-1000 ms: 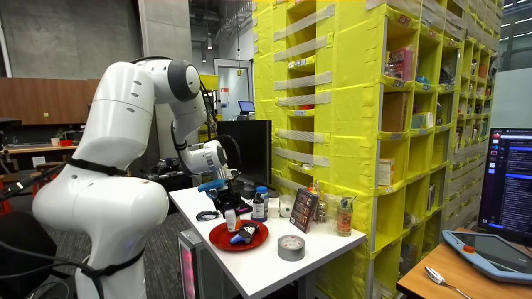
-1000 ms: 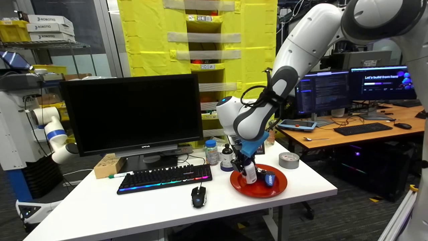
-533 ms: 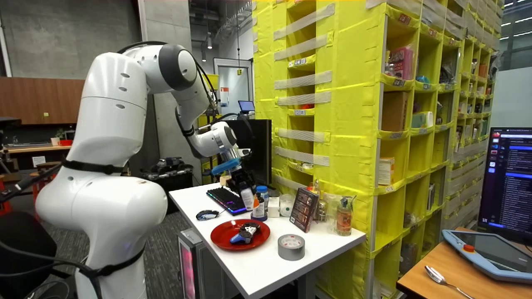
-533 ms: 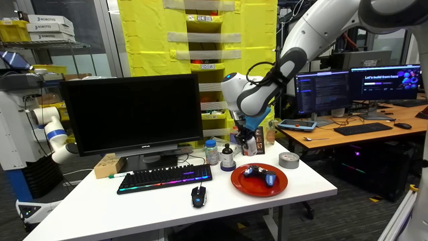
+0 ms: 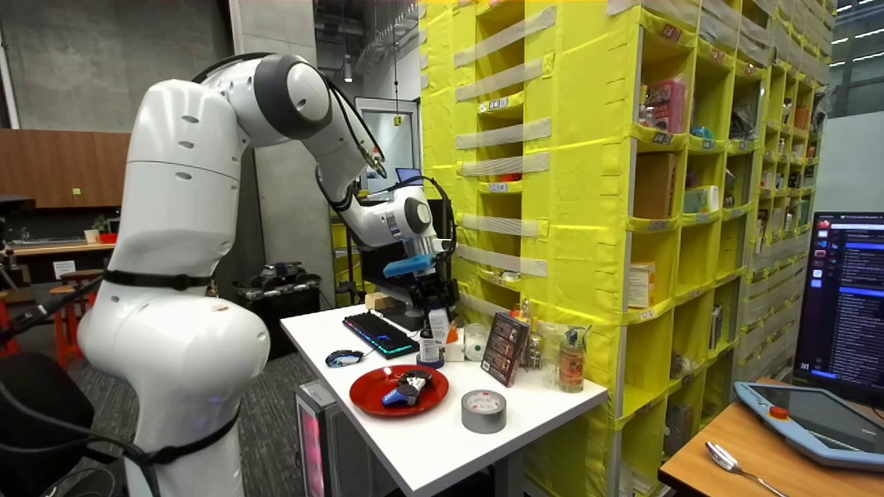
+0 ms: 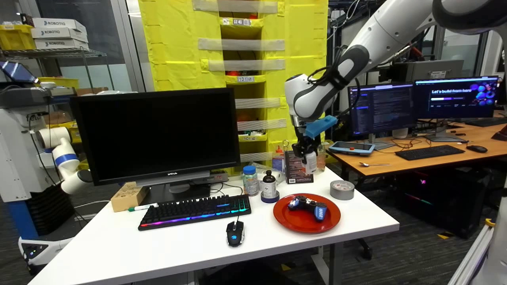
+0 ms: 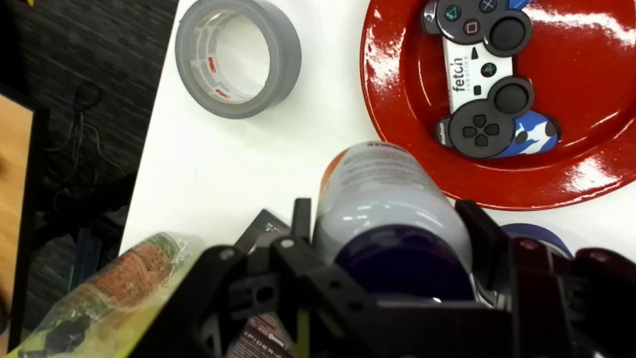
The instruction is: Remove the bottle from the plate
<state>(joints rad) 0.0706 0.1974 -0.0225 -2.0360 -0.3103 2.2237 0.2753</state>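
My gripper is shut on a white bottle with a dark purple cap and an orange patch on its label. One finger is on each side of the bottle. In both exterior views the gripper holds the bottle tilted and raised, off the plate; the bottle hangs above the back of the table. The flat round red plate lies on the table and also shows in the wrist view. A blue, black and white game controller lies on the plate.
A grey tape roll sits beside the plate. A dark case stands just behind the held bottle. A dark bottle in a blue ring and a blue-capped jar stand nearby. A glass bottle in plastic is near the edge.
My gripper has lifted the bottle from the plate and carried it up and toward the back of the table, near the dark case. The plate and controller stay almost in place.
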